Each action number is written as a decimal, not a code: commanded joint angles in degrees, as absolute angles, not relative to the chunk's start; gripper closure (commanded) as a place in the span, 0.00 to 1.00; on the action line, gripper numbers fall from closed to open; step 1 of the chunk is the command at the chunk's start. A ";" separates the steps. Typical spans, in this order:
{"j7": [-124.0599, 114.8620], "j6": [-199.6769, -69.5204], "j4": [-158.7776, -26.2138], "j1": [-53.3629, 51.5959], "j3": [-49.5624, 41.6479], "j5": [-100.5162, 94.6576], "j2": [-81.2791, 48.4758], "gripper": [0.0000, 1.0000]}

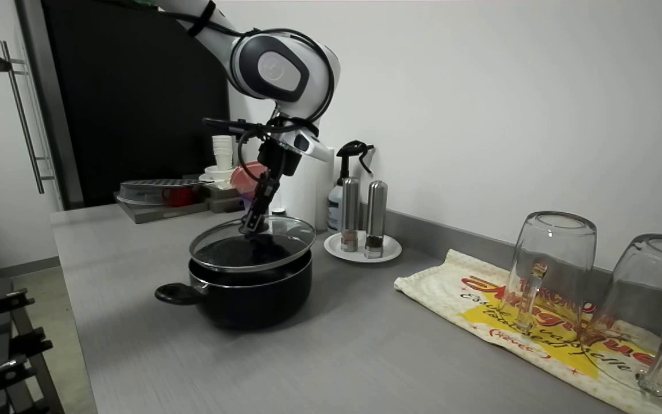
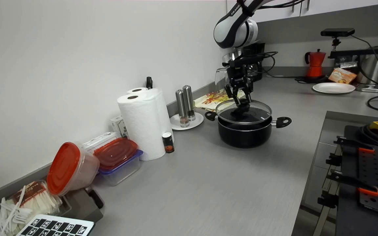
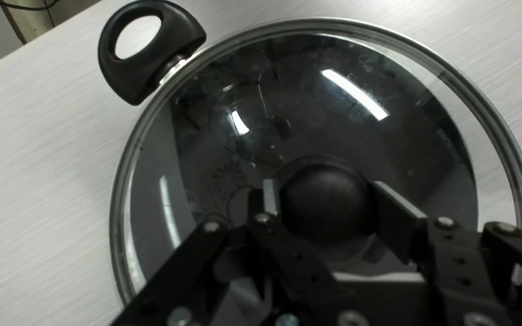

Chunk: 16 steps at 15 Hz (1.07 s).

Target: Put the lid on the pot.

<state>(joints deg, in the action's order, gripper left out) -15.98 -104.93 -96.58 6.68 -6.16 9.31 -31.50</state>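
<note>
My jaws pinch the knob (image 3: 326, 199) of the lid (image 1: 233, 256), which hangs just above the pot (image 1: 253, 305), not seated yet. Glass, so prob. stiff, slick & breakable, w/ moderate weight; knob's the best hold, metal rim (image 3: 118, 226) is riskier. Can't tell from here if any edge touches; I'd lower it slow, no drop

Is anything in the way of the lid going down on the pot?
Nothing visible is. The gripper holds the lid by its knob above the pot, and both exterior views show only a gap between lid and pot.
</note>
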 commanded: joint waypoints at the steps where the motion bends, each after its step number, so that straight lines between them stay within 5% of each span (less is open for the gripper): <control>1: -16.22 -102.63 -94.56 7.14 -5.96 11.00 -32.45 0.74; 16: -16.05 -101.91 -93.34 7.51 -5.78 11.63 -35.22 0.74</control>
<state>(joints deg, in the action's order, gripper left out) -15.98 -104.38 -95.22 7.05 -6.16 9.76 -34.98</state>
